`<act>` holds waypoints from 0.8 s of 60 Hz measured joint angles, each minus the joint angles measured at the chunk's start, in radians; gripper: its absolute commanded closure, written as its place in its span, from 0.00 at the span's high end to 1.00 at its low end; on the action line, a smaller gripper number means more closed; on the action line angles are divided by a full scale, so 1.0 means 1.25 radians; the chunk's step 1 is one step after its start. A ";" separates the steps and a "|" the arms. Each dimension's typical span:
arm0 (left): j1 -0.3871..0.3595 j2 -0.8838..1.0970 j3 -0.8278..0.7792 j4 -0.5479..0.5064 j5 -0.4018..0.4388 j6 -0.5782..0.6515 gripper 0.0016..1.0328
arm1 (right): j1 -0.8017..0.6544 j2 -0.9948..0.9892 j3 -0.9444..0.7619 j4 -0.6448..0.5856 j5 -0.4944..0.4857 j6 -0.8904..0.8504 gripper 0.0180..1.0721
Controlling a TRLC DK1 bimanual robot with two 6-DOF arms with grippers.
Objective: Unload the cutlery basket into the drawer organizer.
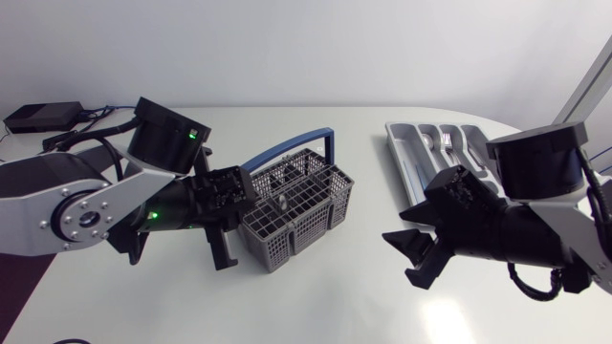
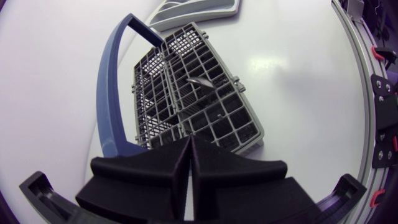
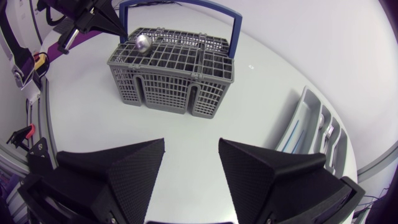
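The grey cutlery basket (image 1: pixel 304 208) with its blue handle (image 1: pixel 287 150) stands in the middle of the table. A spoon (image 2: pixel 199 83) stands in one of its middle compartments, bowl up (image 3: pixel 143 42). My left gripper (image 1: pixel 239 201) sits at the basket's left corner. In the left wrist view its fingers (image 2: pixel 168 168) are pressed together at the near rim, and nothing shows between them (image 2: pixel 189 146). My right gripper (image 1: pixel 421 253) hangs open to the right of the basket, empty (image 3: pixel 191 165). The grey drawer organizer (image 1: pixel 406 143) lies at the back right and holds some cutlery (image 1: pixel 448 143).
A black box with cables (image 1: pixel 43 117) sits at the back left corner. Bare white tabletop (image 1: pixel 373 277) lies between the basket and my right gripper. The organizer (image 3: pixel 305 124) is beside my right gripper, near the table's edge.
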 measured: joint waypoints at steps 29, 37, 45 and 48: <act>-0.087 -0.010 0.265 -0.302 0.081 -0.168 0.07 | -0.009 0.000 -0.022 0.004 -0.009 -0.003 0.61; -0.113 0.030 0.316 -0.339 0.087 -0.285 0.07 | -0.019 -0.002 -0.030 0.005 -0.023 -0.004 0.61; -0.133 0.071 0.322 -0.368 0.092 -0.390 0.07 | -0.033 -0.012 -0.031 0.005 -0.031 -0.006 0.61; -0.138 0.089 0.323 -0.374 0.093 -0.428 0.07 | -0.041 -0.014 -0.032 0.005 -0.039 -0.006 0.61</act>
